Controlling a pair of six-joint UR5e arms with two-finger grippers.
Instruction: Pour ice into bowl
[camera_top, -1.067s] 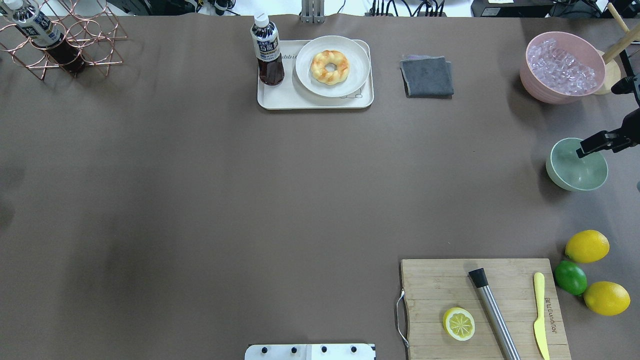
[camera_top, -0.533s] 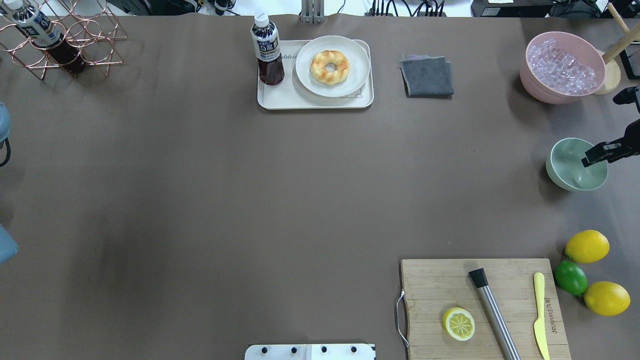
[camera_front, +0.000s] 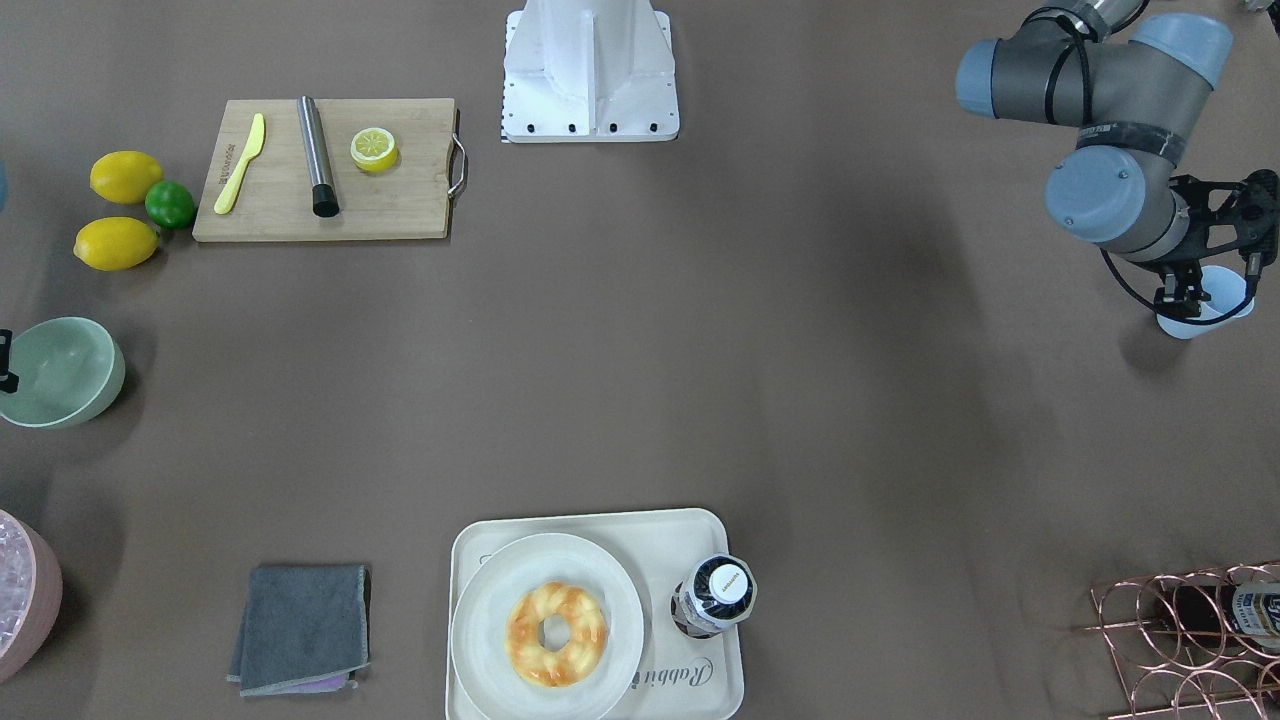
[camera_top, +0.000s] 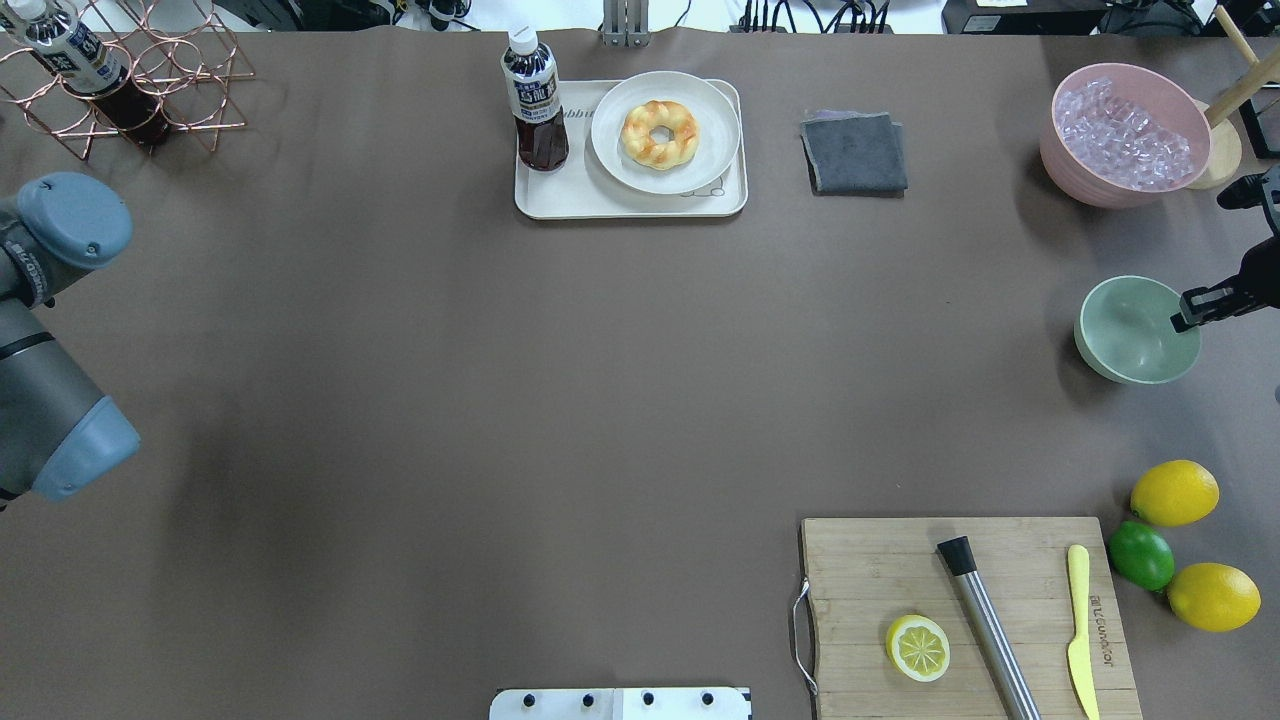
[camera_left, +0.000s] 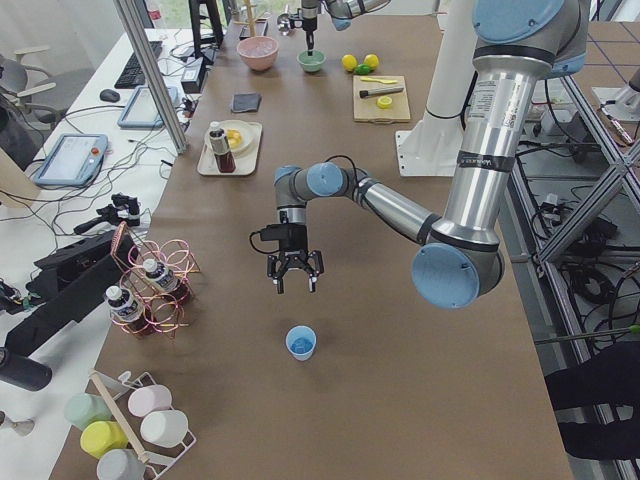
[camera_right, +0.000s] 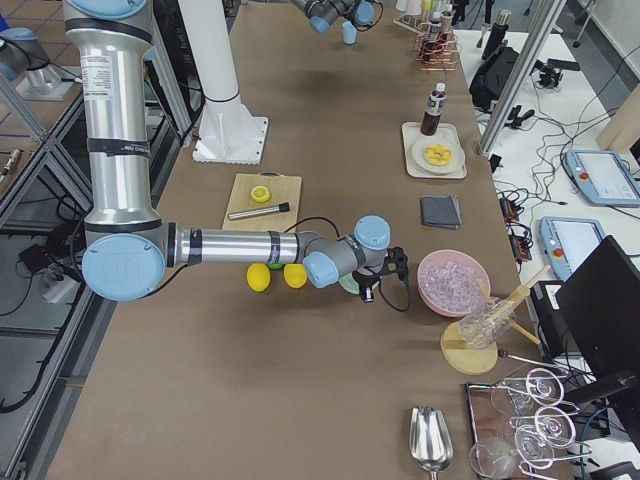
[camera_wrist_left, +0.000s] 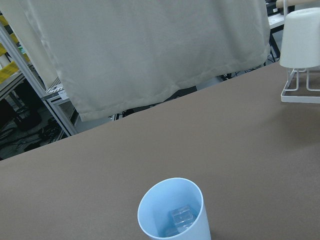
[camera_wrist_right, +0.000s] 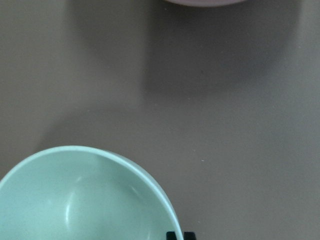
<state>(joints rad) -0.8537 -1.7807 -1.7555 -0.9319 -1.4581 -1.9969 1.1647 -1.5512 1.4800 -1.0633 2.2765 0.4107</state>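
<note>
Brown worktop (camera_top: 400, 400) seen from above; the pale green bowl (camera_top: 1130, 335) sits at the right edge of the frame, below the pink tub (camera_top: 1075, 165) heaped with ice and above a lemon (camera_top: 1174, 492) and a lime (camera_top: 1141, 555). The right gripper (camera_top: 1180, 321) reaches in from the right edge onto the bowl's right rim; in the right wrist view its jaws show at the bottom edge, drawn almost together and seemingly pinched on that rim. The ice (camera_wrist_left: 181, 218), a clear cube or two, lies in the bottom of a light blue cup (camera_wrist_left: 150, 212), low in the left wrist view; the cup stands upright and alone at the right of the front-facing view, well apart from the bowl; the left gripper (camera_left: 294, 284) hangs above it, jaws spread wide, holding nothing.
</note>
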